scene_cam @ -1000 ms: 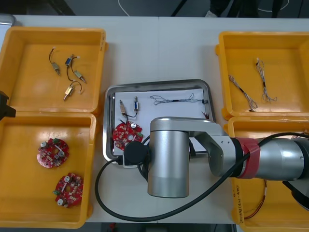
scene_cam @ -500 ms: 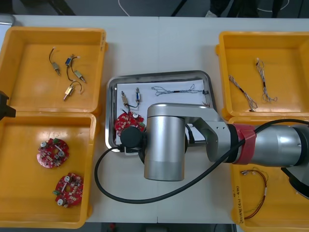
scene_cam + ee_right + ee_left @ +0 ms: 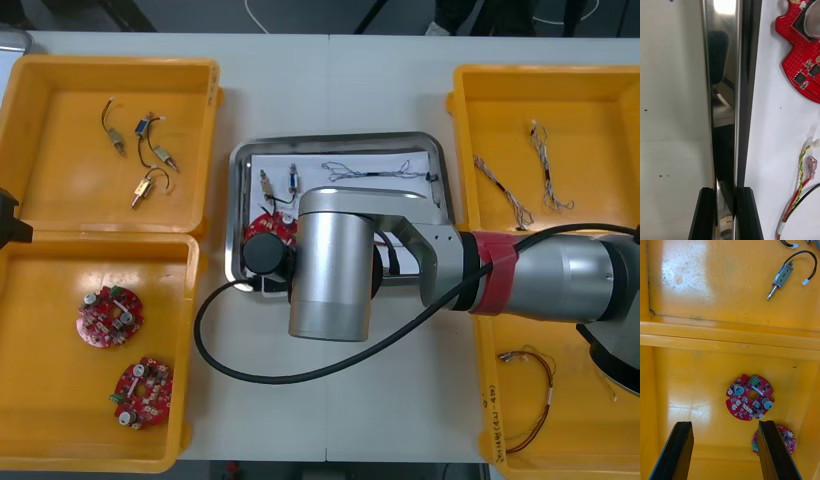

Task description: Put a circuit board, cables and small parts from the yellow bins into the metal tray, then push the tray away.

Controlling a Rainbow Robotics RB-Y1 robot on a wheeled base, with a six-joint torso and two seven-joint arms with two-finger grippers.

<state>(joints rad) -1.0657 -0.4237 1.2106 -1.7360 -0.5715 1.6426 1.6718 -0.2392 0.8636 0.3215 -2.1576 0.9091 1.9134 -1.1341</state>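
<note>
Both right jaws pinch the metal tray [image 3: 724, 93] rim

No text, label, brand name or number can be read on the round red circuit boards [image 3: 749, 401] or the shiny metal tray [image 3: 340, 137]

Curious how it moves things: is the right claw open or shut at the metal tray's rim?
Shut: the right gripper pinches the shiny metal tray by its rim, between its black fingers.
</note>
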